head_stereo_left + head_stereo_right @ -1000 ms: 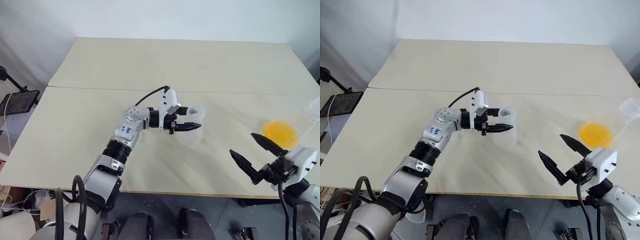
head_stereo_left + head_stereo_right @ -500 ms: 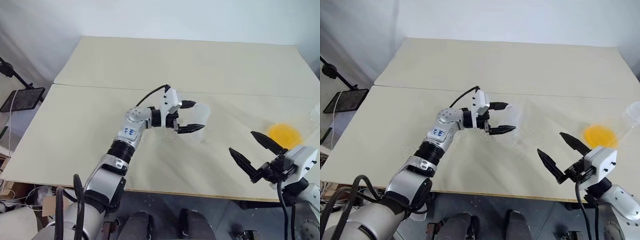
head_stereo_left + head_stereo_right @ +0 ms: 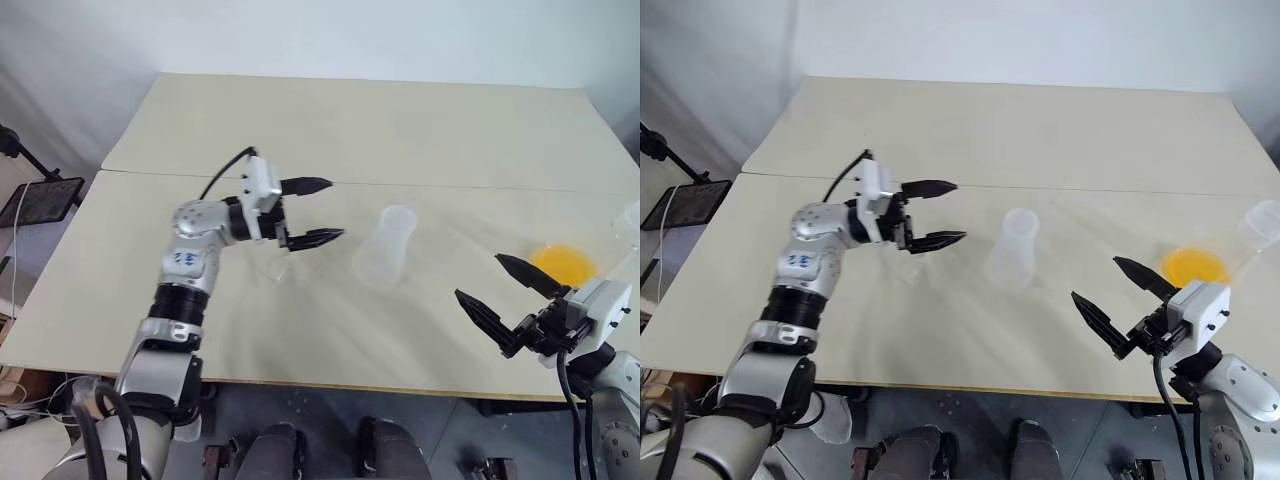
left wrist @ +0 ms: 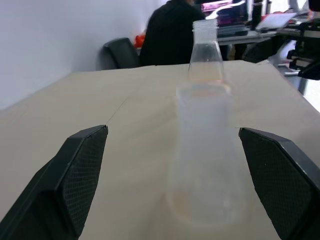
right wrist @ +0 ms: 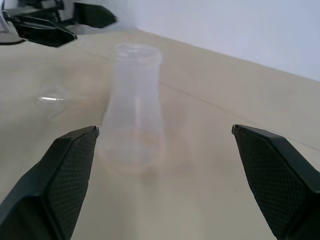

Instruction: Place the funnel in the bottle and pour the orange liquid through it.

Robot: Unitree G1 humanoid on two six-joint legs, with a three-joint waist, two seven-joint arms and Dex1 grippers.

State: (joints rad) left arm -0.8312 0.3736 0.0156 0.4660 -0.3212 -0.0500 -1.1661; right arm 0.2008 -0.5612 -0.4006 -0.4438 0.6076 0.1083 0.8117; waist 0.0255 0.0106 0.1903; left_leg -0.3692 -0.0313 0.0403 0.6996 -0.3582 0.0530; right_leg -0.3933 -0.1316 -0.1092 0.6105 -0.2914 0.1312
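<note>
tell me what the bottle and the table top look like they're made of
The bottle: probably frosted translucent plastic, since the table shows dimly through its matt, cloudy wall. The table top: a smooth, pale beige board, matt with no glare; possibly laminate or painted wood, and a seam shows two panels joined.

Beige table [image 3: 300, 130]: bottle [image 3: 384, 246], funnel [image 3: 277, 268], flask with orange liquid [image 3: 562, 264]

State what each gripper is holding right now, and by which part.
Nothing is held. The left gripper hangs open beside the bottle, which stands free on the table; the right gripper is open over bare table.
</note>
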